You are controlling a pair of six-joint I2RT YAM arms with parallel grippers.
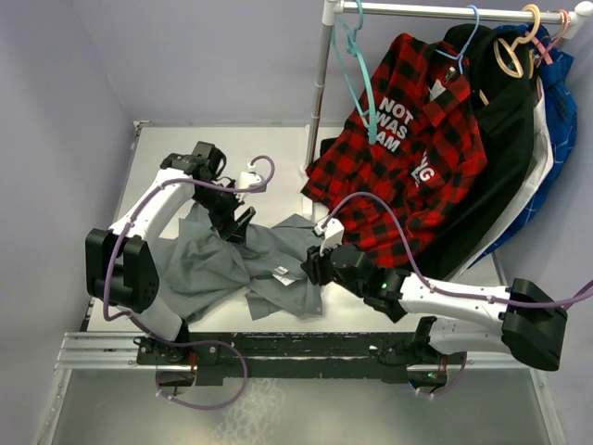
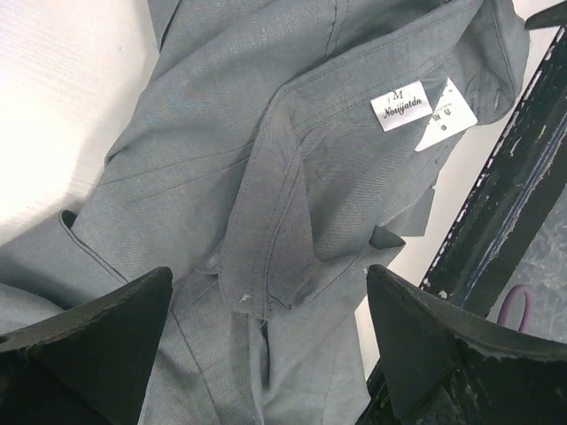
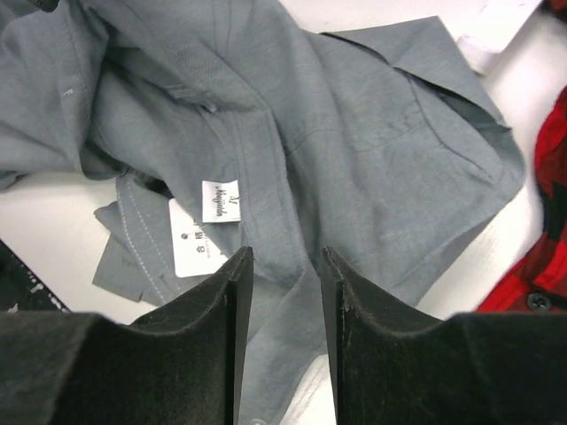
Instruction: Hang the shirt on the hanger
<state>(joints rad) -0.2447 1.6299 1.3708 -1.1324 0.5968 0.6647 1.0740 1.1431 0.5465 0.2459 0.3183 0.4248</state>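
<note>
The grey shirt (image 1: 208,269) lies crumpled on the white table between the two arms, its collar turned up so the white neck label (image 2: 400,106) (image 3: 221,201) shows. My left gripper (image 1: 239,225) (image 2: 266,301) hovers over the shirt (image 2: 221,133) with its fingers spread wide and nothing between them. My right gripper (image 1: 309,269) (image 3: 279,252) sits at the collar side of the shirt (image 3: 354,115); its jaws are narrowed with a gap left, with no cloth between them. The teal hanger (image 1: 349,65) hangs bare on the rack at the back, far from both grippers.
A red-and-black plaid shirt (image 1: 408,139) hangs from the rack rail (image 1: 445,11), with dark and blue garments (image 1: 556,102) behind it. The rack's white pole (image 1: 321,83) stands at the table's back. A black mounting rail (image 1: 306,348) (image 2: 505,204) runs along the near edge.
</note>
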